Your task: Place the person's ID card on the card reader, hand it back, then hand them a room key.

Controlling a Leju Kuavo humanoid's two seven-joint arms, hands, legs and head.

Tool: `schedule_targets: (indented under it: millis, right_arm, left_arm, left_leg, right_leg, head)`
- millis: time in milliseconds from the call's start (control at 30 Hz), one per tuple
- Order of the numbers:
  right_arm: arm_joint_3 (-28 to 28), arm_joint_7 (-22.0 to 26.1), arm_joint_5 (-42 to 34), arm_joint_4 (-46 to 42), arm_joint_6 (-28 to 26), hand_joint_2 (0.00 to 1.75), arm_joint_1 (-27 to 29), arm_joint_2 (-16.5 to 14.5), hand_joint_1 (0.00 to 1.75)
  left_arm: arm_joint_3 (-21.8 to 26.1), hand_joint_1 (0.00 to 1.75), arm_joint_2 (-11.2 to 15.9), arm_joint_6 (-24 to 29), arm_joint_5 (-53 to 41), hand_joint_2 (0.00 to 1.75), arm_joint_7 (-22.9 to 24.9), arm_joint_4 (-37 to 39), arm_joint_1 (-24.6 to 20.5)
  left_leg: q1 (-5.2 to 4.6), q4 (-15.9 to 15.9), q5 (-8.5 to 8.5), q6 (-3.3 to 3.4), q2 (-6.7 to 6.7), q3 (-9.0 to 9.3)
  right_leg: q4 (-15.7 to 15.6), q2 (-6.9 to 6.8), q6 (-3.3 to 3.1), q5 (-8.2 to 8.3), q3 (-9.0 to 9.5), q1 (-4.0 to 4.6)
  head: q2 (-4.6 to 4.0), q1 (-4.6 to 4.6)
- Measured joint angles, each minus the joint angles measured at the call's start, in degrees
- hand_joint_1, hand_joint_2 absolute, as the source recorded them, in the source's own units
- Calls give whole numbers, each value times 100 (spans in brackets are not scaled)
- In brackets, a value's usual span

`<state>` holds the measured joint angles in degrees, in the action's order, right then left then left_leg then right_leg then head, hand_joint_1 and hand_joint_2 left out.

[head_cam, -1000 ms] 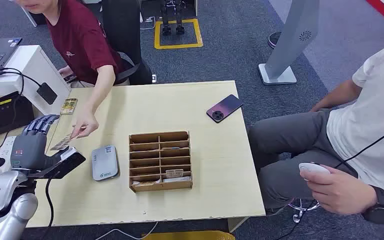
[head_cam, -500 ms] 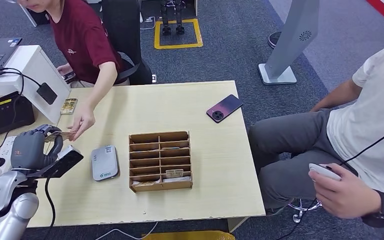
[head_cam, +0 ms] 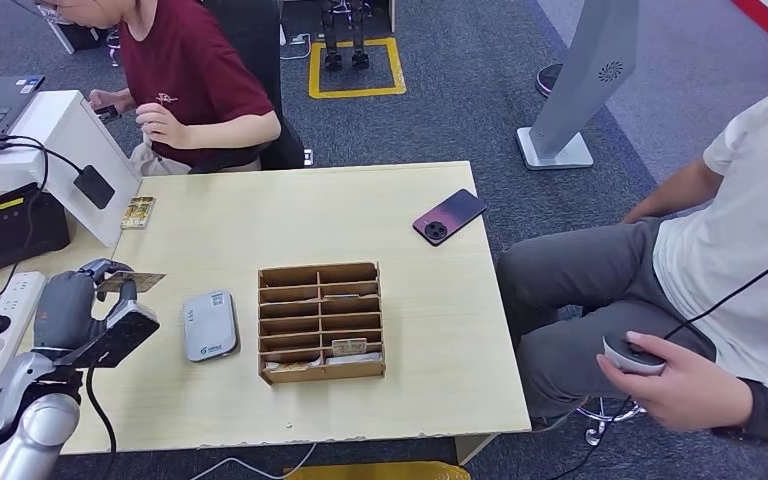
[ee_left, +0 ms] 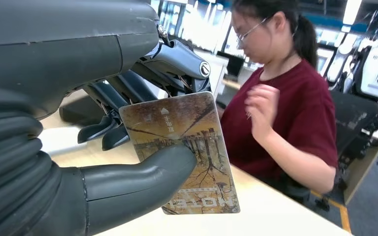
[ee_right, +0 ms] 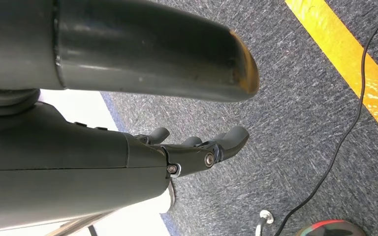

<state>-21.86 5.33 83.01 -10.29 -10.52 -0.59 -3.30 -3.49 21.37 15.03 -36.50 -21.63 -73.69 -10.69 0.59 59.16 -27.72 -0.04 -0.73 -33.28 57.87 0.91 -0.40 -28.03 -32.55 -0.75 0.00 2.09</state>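
One step begun, three left

One card is in the robot's grasp so far: the left hand [head_cam: 70, 310] pinches the ID card [ee_left: 182, 147] between thumb and fingers, above the table's [head_cam: 430, 330] near-left part. The grey card reader [head_cam: 209, 324] lies just to its right, nothing on it, so placing, returning the card and giving a room key all appear to remain. The person [head_cam: 195, 80] sits at the far side, hands drawn in. The right hand [ee_right: 197, 147] hangs over the floor, holding nothing, fingers loosely extended.
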Motion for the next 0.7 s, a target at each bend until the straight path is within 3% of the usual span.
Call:
schedule_targets:
  millis: [300, 700]
  right_arm:
    - [-2, -99, -4, 0, -26, 0, 2, -27, 0]
    - [-1, -159, 10, 0, -27, 0, -3, -65, 0]
  left_arm:
    - [298, 175, -272, -1687, 1408, 175, 1044, -2, -4]
    - [347, 175, -538, -1888, 1538, 175, 1444, 254, -74]
  left_leg:
    - [0, 0, 0, 0, 1, 1]
    - [0, 0, 0, 0, 0, 1]
  right_leg:
    - [0, 2, 0, 0, 0, 0]
    - [0, 0, 0, 0, -1, 0]
  head:
    - [0, 1]
    - [0, 1]
